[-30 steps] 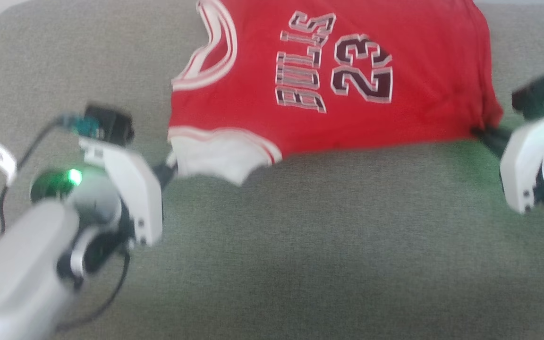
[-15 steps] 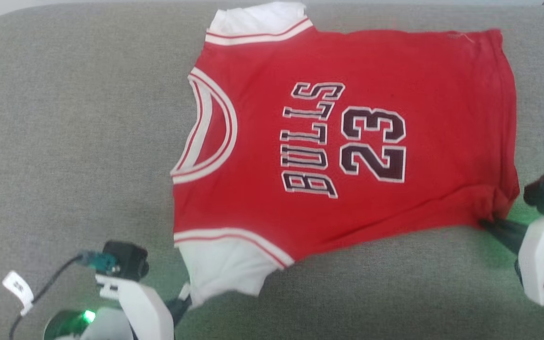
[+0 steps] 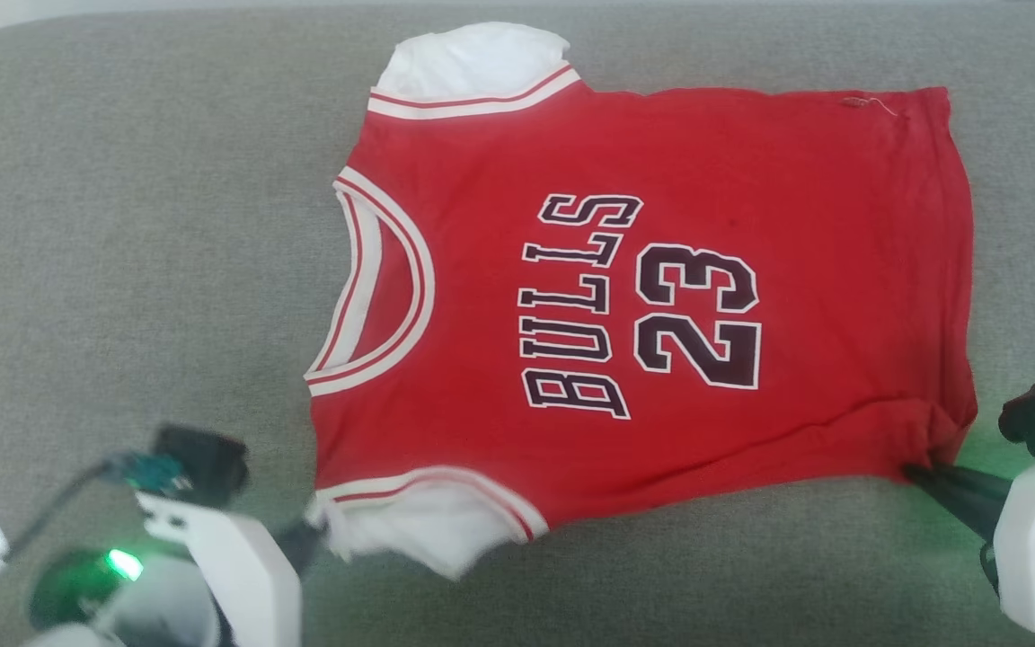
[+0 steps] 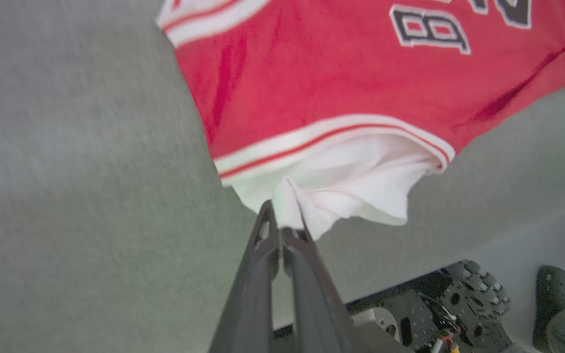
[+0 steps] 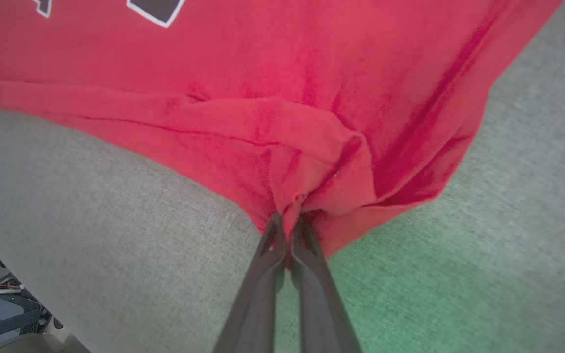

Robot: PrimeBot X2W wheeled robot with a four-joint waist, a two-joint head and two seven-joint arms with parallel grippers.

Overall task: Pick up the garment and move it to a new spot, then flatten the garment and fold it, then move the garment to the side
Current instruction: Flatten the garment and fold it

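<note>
Two corners held. The garment (image 3: 643, 296) lies front up, spread nearly flat on the grey table (image 3: 122, 225), collar toward the robot's left, hem toward its right. Left claw (image 4: 278, 223) is pinched tight on the near white sleeve (image 4: 341, 181). Right claw (image 5: 287, 220) is pinched tight on the near hem corner (image 5: 321, 191), cloth puckered there. Change over the last second: shirt was partly cut off in the head view; now the whole body and far sleeve (image 3: 473, 58) show. Camera barely shifted, so little of this is viewpoint. Judgement: relocation and flattening nearly done; release, then fold.
</note>
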